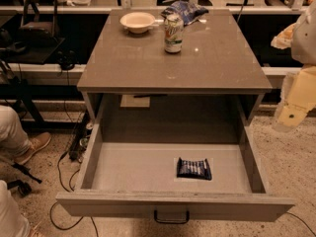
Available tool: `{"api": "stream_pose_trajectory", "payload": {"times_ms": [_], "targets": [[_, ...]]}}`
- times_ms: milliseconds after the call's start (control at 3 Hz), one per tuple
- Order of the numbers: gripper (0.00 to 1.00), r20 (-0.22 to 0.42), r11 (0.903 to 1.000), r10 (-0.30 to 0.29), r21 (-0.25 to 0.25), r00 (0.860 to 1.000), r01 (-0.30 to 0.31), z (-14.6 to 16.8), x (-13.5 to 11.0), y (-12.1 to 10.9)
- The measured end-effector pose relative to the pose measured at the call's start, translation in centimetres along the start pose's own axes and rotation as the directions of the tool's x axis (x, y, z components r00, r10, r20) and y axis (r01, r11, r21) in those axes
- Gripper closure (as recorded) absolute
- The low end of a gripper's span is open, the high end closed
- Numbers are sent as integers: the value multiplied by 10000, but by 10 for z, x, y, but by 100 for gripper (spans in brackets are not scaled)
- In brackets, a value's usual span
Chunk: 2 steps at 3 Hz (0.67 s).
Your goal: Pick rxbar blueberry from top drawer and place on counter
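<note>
The rxbar blueberry (194, 169) lies flat on the grey floor of the top drawer (128, 169), right of the middle and near the front. The drawer is pulled fully open, and its dark handle (171, 217) shows on the front panel. The counter (173, 58) spreads above and behind the drawer. My arm hangs at the right edge of the view. The gripper (289, 117) is beside the drawer's right wall, raised above the floor, well apart from the bar and holding nothing that I can see.
On the counter's far part stand a white bowl (138, 21), a green-and-white can (173, 32) and a wrinkly blue chip bag (185, 10). A person's legs and shoe (24, 142) are at the left, with cables (69, 147) on the floor.
</note>
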<state>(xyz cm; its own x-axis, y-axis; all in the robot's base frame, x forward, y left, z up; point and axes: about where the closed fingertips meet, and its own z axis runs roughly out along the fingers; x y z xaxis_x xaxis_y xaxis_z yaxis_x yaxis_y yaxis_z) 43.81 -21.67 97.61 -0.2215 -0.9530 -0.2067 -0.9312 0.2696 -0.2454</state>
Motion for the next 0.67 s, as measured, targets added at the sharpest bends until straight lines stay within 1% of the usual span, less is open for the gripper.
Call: {"api": "stream_pose_trajectory", "payload": {"times_ms": [333,667], "targets": [[0,0,10000,0,0,10000,0,0,0,0],[0,325,9990,119,-430,9994,-105,22,0,2]]}}
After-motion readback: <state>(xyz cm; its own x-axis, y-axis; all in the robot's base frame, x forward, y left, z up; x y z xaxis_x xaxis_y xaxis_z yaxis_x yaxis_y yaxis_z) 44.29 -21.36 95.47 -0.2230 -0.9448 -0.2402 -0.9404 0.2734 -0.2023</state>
